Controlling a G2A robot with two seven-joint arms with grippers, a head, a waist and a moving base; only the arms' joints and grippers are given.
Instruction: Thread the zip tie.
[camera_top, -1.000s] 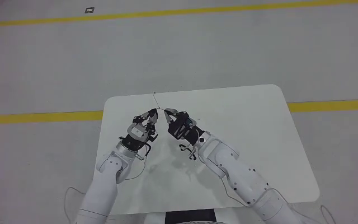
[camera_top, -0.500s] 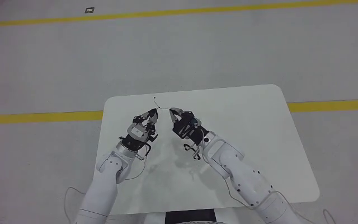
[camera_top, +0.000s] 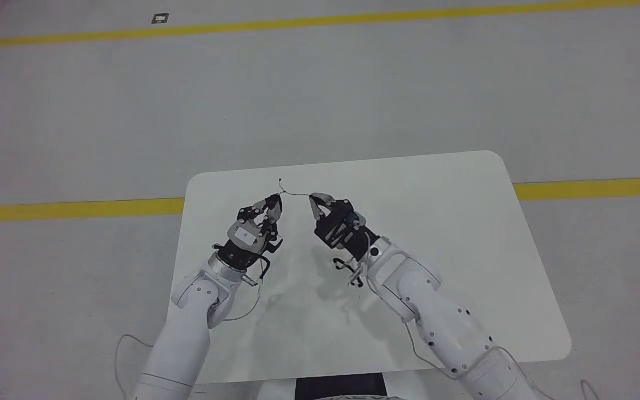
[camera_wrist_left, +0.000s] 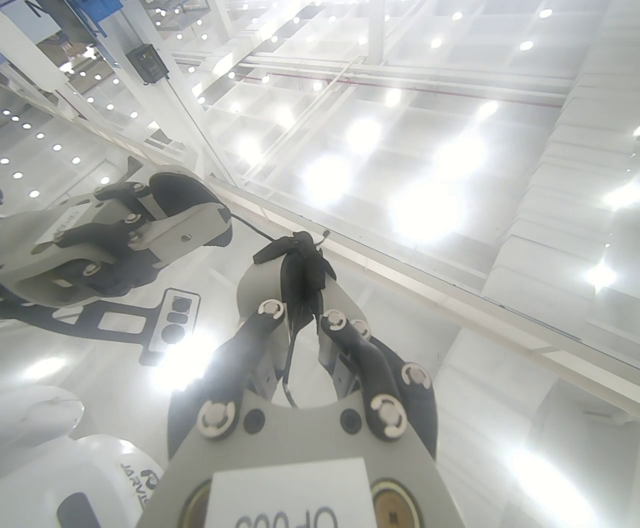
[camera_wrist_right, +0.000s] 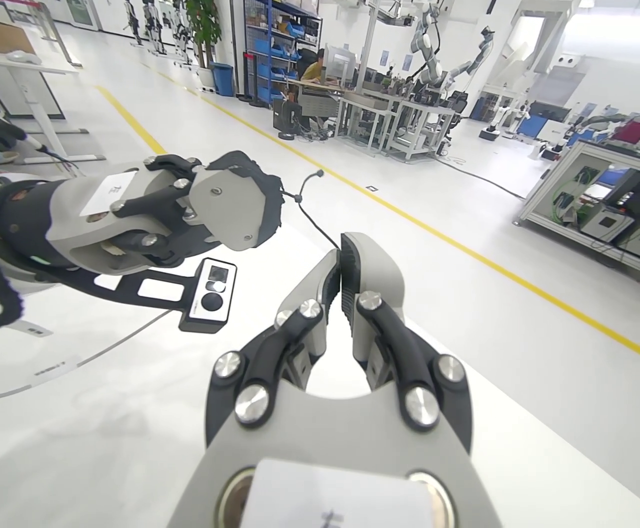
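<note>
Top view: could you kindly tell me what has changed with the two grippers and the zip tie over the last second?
The right gripper, shut on the thin black plastic zip tie, drew sideways away from the left gripper, widening the gap between them. The tie's free end beyond the grippers grew shorter. The left gripper stayed in place, shut on the tie, above the white table.

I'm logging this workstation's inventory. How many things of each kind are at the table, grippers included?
Zip tie: 1, black, held between both grippers
Grippers: 2, the left gripper and the right gripper
Table: 1, white
Total: 4
</note>
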